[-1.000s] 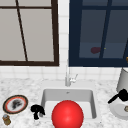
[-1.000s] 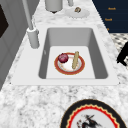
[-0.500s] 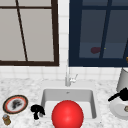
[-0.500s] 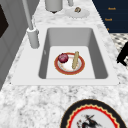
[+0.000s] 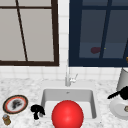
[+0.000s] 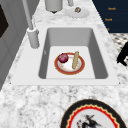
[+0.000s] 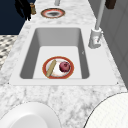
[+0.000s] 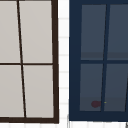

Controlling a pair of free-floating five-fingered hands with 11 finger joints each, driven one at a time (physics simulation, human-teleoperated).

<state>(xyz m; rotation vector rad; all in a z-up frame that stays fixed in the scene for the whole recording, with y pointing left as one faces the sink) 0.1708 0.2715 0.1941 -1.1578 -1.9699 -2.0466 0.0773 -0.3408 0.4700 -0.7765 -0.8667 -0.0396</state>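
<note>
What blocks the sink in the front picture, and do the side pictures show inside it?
Front view: a big red ball hides the basin floor. Left side view: the plate with a red fruit and a stick shows clearly. Right side view: the same, no glare.

the left hand [image 5: 37,110] hangs curled by the sink [image 5: 47,96], near a patterned plate [image 5: 15,104]; the right hand [image 5: 121,93] hovers over a white plate [image 5: 116,109].
</note>
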